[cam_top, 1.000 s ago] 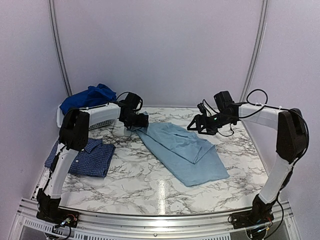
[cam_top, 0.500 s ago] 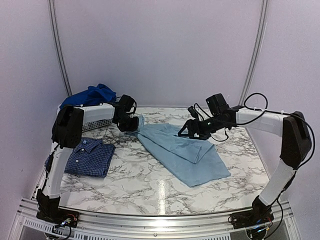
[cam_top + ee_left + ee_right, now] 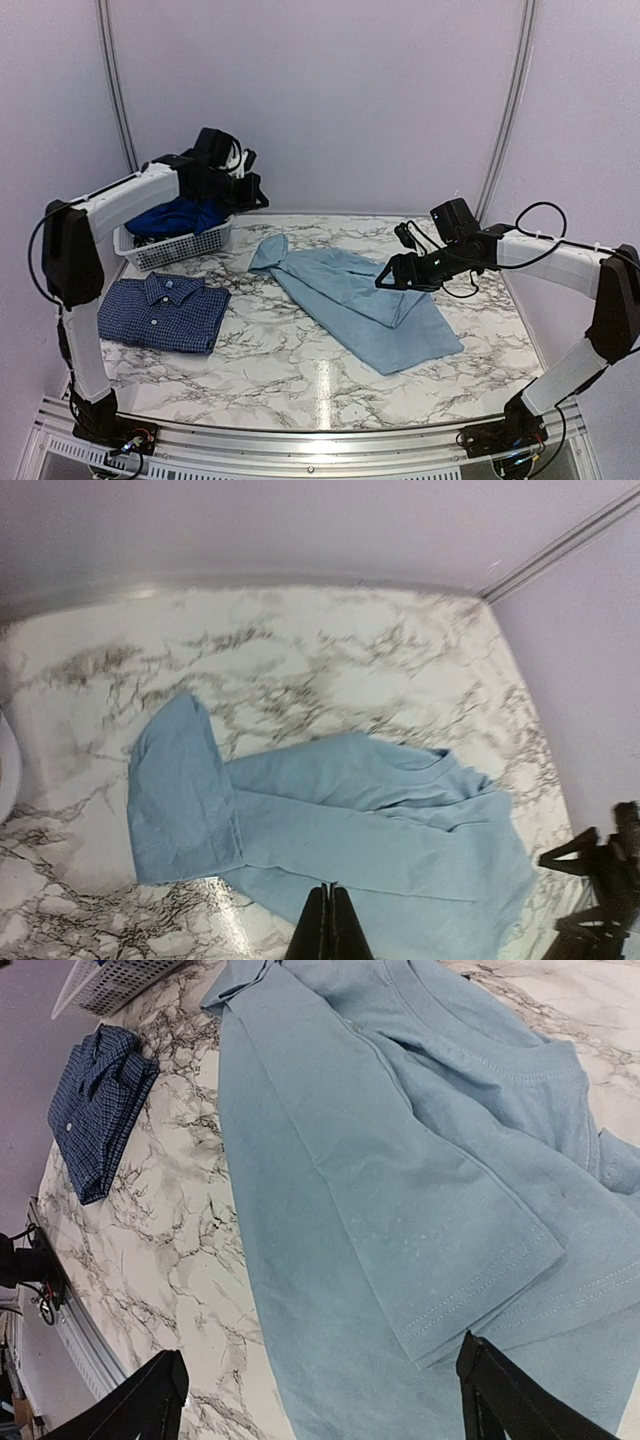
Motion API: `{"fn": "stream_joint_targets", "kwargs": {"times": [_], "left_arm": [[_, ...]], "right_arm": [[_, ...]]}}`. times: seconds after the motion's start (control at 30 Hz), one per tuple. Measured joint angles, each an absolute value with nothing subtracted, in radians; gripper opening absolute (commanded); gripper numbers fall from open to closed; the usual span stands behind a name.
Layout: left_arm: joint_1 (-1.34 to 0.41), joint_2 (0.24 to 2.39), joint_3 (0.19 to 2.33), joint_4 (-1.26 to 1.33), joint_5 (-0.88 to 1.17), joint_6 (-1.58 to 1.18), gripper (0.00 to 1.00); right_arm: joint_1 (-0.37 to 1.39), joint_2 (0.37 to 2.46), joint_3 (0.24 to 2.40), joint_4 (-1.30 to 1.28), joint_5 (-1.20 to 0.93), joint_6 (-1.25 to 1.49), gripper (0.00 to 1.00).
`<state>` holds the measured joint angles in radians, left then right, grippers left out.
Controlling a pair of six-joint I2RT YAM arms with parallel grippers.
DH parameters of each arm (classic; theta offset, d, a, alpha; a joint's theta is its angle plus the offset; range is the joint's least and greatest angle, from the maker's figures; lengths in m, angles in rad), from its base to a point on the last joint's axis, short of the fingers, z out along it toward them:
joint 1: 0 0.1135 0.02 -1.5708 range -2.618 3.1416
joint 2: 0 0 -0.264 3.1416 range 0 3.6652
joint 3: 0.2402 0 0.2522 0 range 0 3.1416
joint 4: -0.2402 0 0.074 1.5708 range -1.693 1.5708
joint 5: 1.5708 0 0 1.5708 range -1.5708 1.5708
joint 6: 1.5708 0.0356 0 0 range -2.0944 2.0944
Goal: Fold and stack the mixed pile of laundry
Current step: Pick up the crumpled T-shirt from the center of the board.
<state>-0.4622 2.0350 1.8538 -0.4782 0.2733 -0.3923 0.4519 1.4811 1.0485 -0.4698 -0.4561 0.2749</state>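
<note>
The pale blue T-shirt (image 3: 350, 300) lies flat and slantwise across the middle of the marble table (image 3: 300, 385). One sleeve reaches toward the back left and the hem edge points to the front right. Its long left edge runs straight, with a band of bare marble between it and the folded navy check shirt (image 3: 160, 312), which sits square near the table's left edge. Behind that shirt stands the white slatted basket (image 3: 190, 243) at the back left corner, with royal blue clothes (image 3: 170, 218) heaped inside.

The left gripper (image 3: 327, 915) hangs high to the right of the basket with its fingers pressed together, pinching nothing. Its wrist camera looks down on the T-shirt's spread sleeve from well above.

The right gripper (image 3: 320, 1360) hovers low over the T-shirt's right side with its fingers spread wide. The stitched edge of the folded-over sleeve lies between them. Whether the tips touch the cloth is hard to tell.

Open marble shows along the whole near edge and at the back right.
</note>
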Motion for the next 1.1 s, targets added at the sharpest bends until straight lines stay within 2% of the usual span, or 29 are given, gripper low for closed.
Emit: {"fn": "stream_joint_targets", "kwargs": {"times": [0.27,0.53,0.6,0.63,0.73,0.93,1.1], "left_arm": [[-0.436,1.691,1.874,-0.445,0.384,-0.381,0.0],[-0.513,1.577,1.877,-0.358,0.437,-0.459,0.0],[-0.539,1.577,1.835,-0.34,0.424,-0.475,0.31],[-0.548,1.578,1.809,-0.339,0.409,-0.478,0.43],[-0.563,1.627,1.718,-0.366,0.306,-0.491,0.6],[-0.565,1.909,1.733,-0.458,0.065,-0.447,0.65],[-0.563,2.168,1.852,-0.55,-0.055,-0.406,0.66]], "right_arm": [[0.443,1.508,1.116,-0.513,-0.462,0.223,0.9],[0.405,1.518,1.137,-0.516,-0.485,0.181,0.9],[0.394,1.576,1.171,-0.538,-0.471,0.155,0.89],[0.393,1.613,1.194,-0.547,-0.461,0.144,0.89],[0.389,1.757,1.272,-0.574,-0.426,0.113,0.89],[0.389,1.864,1.311,-0.642,-0.357,0.074,0.89],[0.389,1.877,1.328,-0.667,-0.326,0.056,0.89]]}}
